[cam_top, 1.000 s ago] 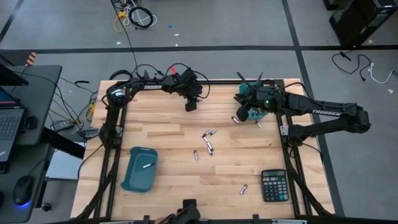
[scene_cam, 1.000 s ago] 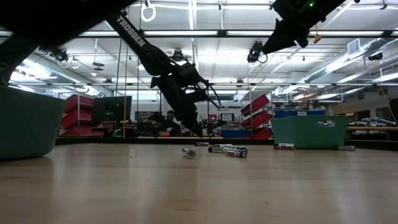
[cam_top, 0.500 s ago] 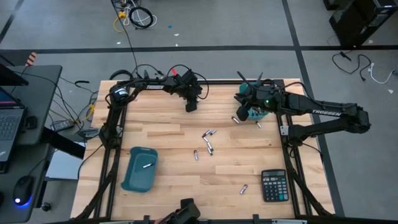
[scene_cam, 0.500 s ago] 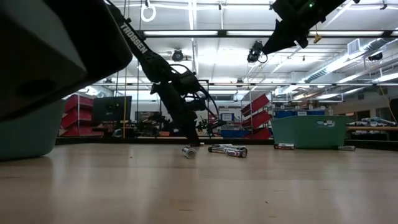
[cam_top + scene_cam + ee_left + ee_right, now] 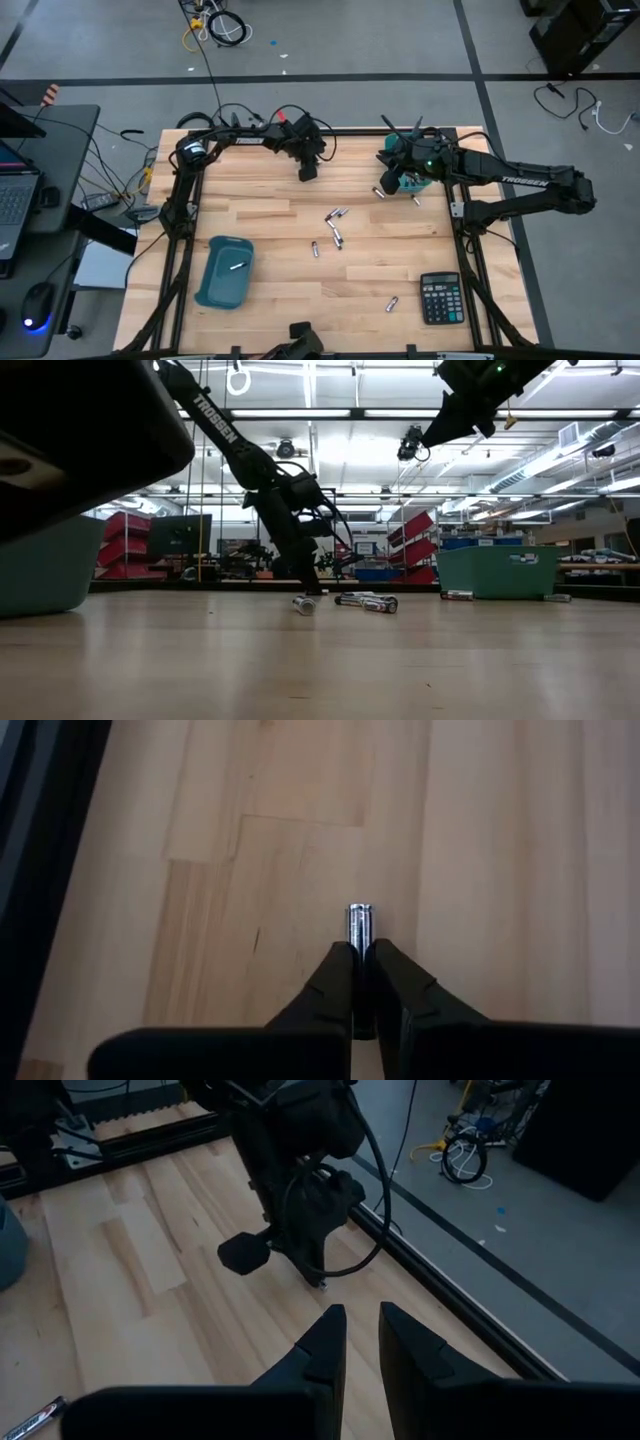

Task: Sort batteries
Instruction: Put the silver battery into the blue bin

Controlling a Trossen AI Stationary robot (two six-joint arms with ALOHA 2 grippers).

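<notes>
Our left pincer (image 5: pixel 360 952) is shut and empty by one silver battery (image 5: pixel 359 923), low over the tabletop (image 5: pixel 270 205) at the far side. Our right pincer (image 5: pixel 360 1323) waits a little open, holding nothing, above the far teal bin (image 5: pixel 417 186), while other batteries (image 5: pixel 335 228) lie mid-tabletop.

The pale wooden worktop (image 5: pixel 270 215) is built of butcher-block strips and sits inside a dark metal frame. A black calculator (image 5: pixel 441 298) lies flat near its front right corner, keys up. A teal plastic bin (image 5: pixel 224 271) sits toward the front left, and a second teal bin (image 5: pixel 489 572) stands near the far right edge. Off the worktop's left side a desk carries an open laptop (image 5: pixel 15 200) and a computer mouse (image 5: pixel 37 304). On the grey floor beyond the far edge lies a coil of yellow and white cable (image 5: pixel 213 26), and more loose cable (image 5: pixel 575 103) trails at the right.
</notes>
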